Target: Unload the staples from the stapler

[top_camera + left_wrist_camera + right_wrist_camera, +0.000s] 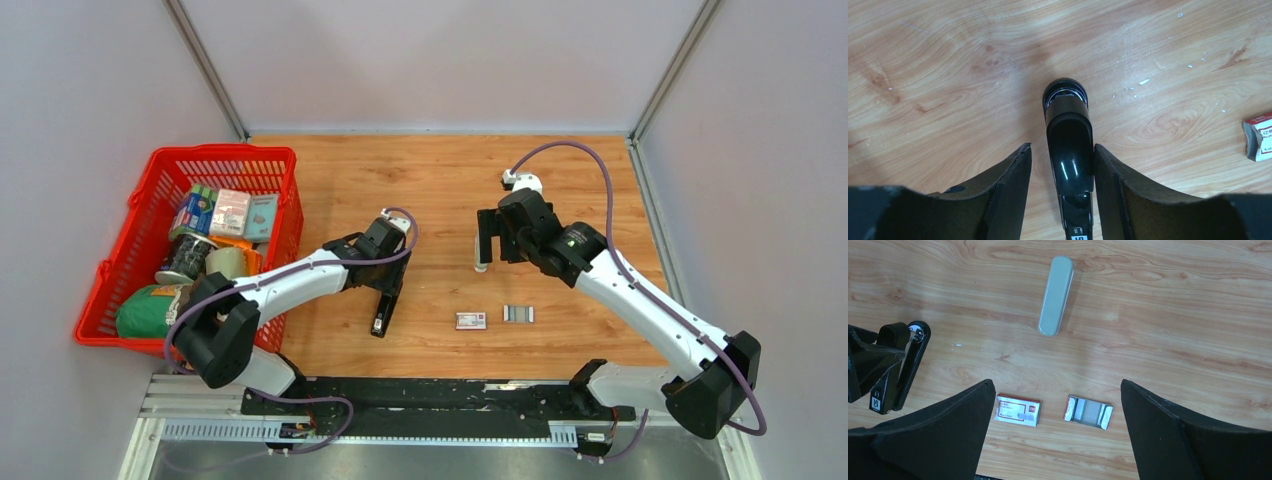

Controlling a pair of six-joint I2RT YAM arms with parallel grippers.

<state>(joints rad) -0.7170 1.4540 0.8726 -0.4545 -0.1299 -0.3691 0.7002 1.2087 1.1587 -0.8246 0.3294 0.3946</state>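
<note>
The stapler (1068, 120) lies flat on the table (948, 75), black and glossy, with the left gripper (1062, 147) set astride its body. The 2 fingers (1008, 190) are spread. A strip of bare wood is seen between the stapler and 1 finger, while the other finger is just beside it or touching it, so no firm pinch is shown. The right gripper (1056, 385) is held wide apart above the table, and nothing is carried in it.

The staples (1089, 411) are seen as a short silvery strip lying in a small opened cardboard tray (1068, 410). The tray is just beside a printed box (1018, 410), toward the near edge of the table and well apart from the stapler. A pale grey oblong bar (1055, 295) lies farther back on the wood (what it belongs to cannot be told).

If the silvery strip is the stapler's own load, the unloading is judged to be largely done. This cannot be confirmed. The stapler appears shut when viewed from above and its magazine is hidden, so whether any staples are inside cannot be told. What is judged to be left is a check of the magazine, the removal of anything found there, and the release of the stapler by the left gripper.
</note>
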